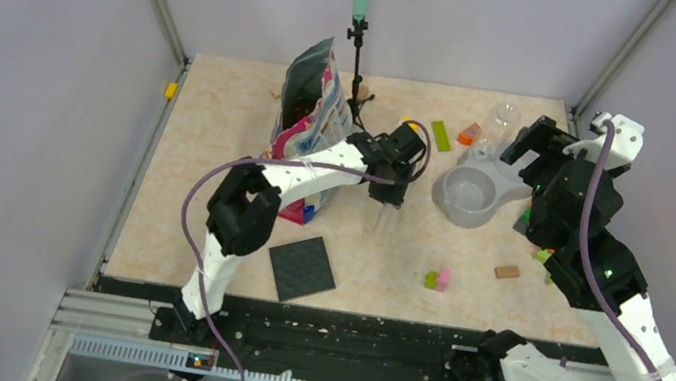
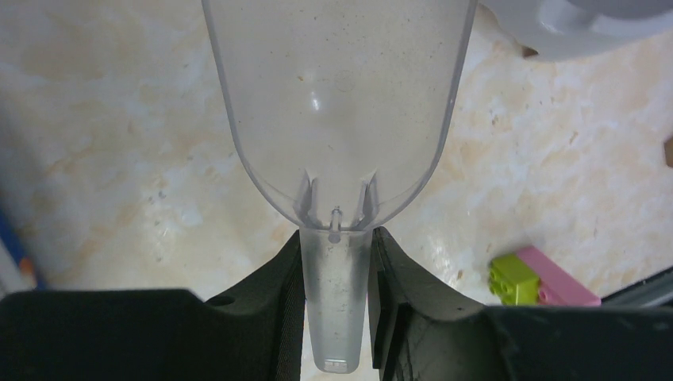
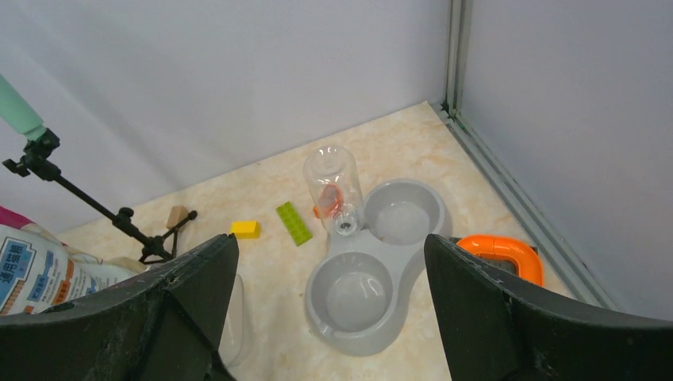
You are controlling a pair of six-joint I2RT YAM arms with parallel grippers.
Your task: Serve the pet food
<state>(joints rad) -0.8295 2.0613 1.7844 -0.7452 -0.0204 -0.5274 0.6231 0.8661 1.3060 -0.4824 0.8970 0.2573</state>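
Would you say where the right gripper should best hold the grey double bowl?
Probably the near basin's raised rim, from above, one finger inside, one outside: the grey double bowl lies flat, too wide to span, and the clear bottle stands at its waist.

Open tabletop in the middle, between the black mat and the grey double bowl. Hemmed on the left by the upright pet food bag, with the left arm and a clear scoop reaching across its front and a black tripod just behind. Crowded at the far right: clear bottle at the bowl's waist, green brick, yellow block, orange ring beside the side rail. Scattered nearer in: green-and-pink bricks and a brown block, apart from the bowl.
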